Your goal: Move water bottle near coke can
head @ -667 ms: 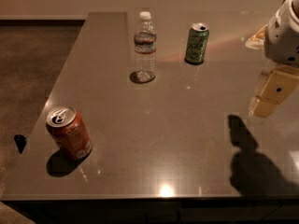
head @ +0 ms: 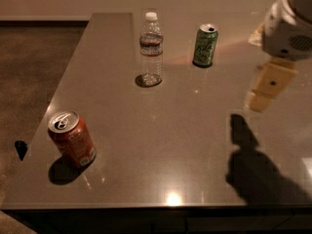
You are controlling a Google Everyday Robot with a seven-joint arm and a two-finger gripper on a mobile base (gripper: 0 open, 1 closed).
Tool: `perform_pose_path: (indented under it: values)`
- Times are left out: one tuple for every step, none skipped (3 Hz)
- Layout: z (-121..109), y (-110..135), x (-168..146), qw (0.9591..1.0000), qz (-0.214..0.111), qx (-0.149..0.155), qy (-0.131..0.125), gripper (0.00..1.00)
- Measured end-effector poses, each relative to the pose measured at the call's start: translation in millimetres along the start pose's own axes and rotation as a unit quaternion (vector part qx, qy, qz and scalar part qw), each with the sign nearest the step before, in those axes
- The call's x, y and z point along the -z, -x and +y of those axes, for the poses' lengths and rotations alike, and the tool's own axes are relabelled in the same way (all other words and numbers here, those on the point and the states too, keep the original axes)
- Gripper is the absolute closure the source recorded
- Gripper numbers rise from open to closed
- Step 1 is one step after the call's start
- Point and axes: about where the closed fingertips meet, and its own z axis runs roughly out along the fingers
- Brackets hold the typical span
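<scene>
The water bottle [head: 151, 50] is clear and ribbed with a white cap. It stands upright at the back middle of the grey table [head: 161, 140]. The coke can [head: 72, 139] is red-orange with a silver top and stands upright near the front left corner, far from the bottle. My gripper [head: 267, 87] hangs above the right side of the table under the white arm housing [head: 287, 23]. It is well to the right of the bottle and holds nothing that I can see. Its shadow lies on the table at the front right.
A green can [head: 205, 45] stands upright at the back, right of the bottle and between it and the gripper. The table's left edge drops to brown carpet [head: 29, 72]. A small dark object [head: 20, 149] lies on the floor by the left edge.
The gripper has moved a little to the left, toward the bottle's side of the table. The bottle and both cans have not moved.
</scene>
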Motion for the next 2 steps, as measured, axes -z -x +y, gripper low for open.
perform_pose_path:
  values:
    - [-50.9, 60.2, -20.3, 0.9976, -0.011, -0.066, -0.014, 0.00]
    - [-89.5, 104.8, -31.5, 0.9931, -0.033, -0.109, -0.028, 0.00]
